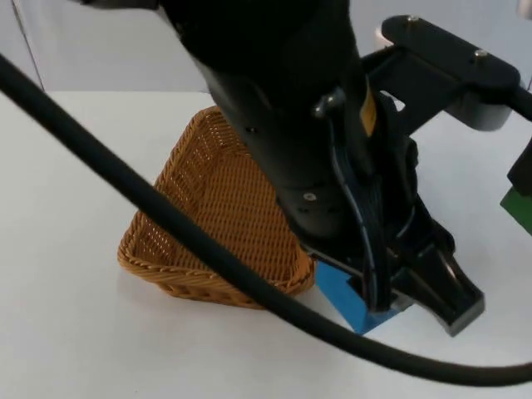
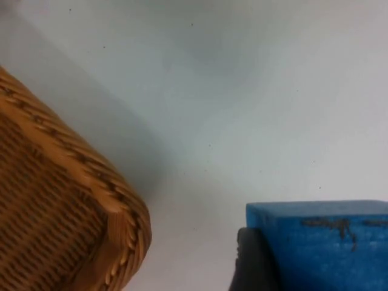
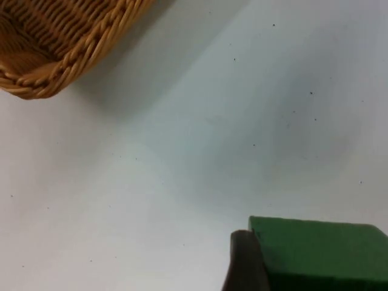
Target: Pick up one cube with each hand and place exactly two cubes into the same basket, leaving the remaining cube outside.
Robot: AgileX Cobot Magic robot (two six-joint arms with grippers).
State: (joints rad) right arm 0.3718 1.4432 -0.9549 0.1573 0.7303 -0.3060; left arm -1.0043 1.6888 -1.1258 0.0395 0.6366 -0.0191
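Observation:
My left gripper (image 1: 399,295) reaches down just right of the wicker basket (image 1: 166,270) and is shut on a blue cube (image 1: 345,301). In the left wrist view the blue cube (image 2: 318,242) sits against a black fingertip (image 2: 251,267), with the basket's corner (image 2: 121,212) close beside it. At the table's right edge my right gripper (image 1: 524,179) is shut on a green cube (image 1: 519,208). The right wrist view shows the green cube (image 3: 318,251) pressed against a fingertip (image 3: 245,264), well apart from the basket's rim (image 3: 60,54).
The left arm (image 1: 283,125) crosses over the basket's right side and hides part of it. White table (image 1: 66,332) lies in front of and left of the basket. The grey partition wall (image 1: 100,41) stands at the back.

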